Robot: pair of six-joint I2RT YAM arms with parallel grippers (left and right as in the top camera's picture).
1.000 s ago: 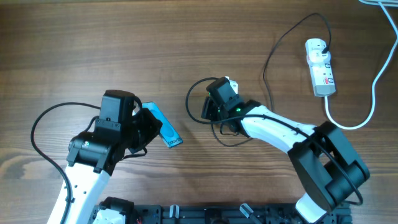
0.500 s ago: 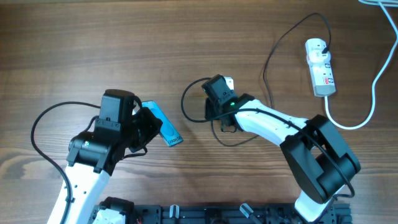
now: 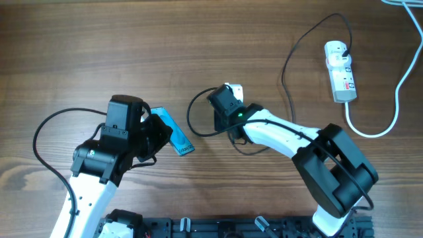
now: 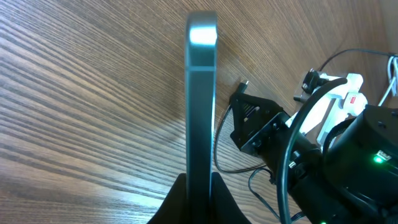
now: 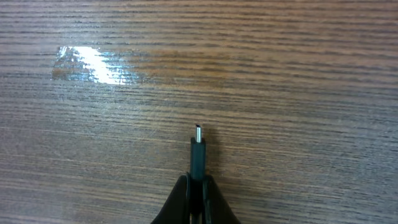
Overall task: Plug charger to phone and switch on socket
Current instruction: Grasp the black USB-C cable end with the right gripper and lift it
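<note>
The phone (image 3: 174,135), turquoise, is held on edge above the table by my left gripper (image 3: 158,136), which is shut on it. In the left wrist view the phone (image 4: 201,93) rises edge-on from between the fingers of that gripper (image 4: 200,182). My right gripper (image 3: 218,100) is down at the table right of the phone and is shut on the charger (image 5: 198,155), whose small metal tip sticks out ahead of this gripper (image 5: 198,182) over bare wood. The charger's black cable (image 3: 285,73) runs back to the socket (image 3: 340,71) at the far right. The plug tip (image 4: 241,82) sits apart from the phone.
A thick white lead (image 3: 396,99) curves from the socket off the right edge. Slack black cable loops (image 3: 192,119) lie on the wood between the two grippers. The wooden table (image 3: 99,46) stretches away to the left and the back.
My right gripper has closed on the charger plug and moved slightly down to the table, turning a little. The left arm and phone have stayed put.
</note>
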